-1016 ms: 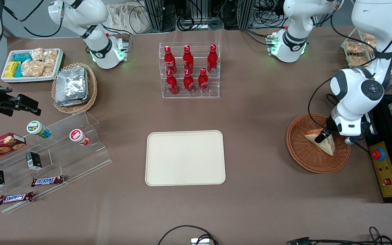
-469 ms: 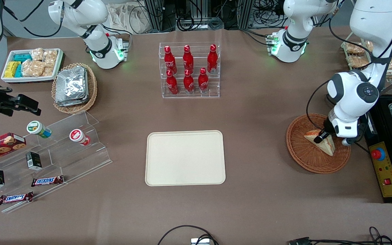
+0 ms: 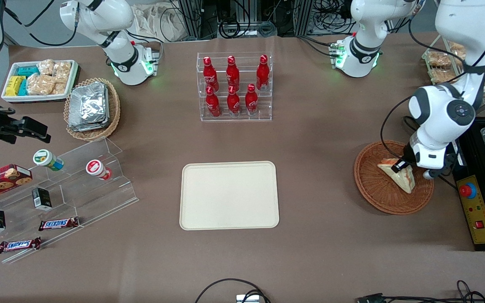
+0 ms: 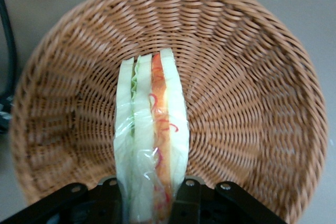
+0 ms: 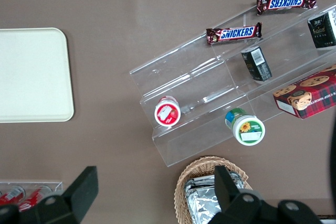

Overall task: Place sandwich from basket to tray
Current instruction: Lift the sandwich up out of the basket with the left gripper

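Sandwich (image 3: 399, 176) in jaws.

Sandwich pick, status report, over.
Gripper down in the basket, fingers shut on the sandwich. Sandwich not yet lifted clear. Tray bare, nothing between basket and tray.

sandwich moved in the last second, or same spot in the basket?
Barely. The sandwich stays inside the basket, not lifted clear; it only shifted slightly near the middle. The pincer stays clamped on it.
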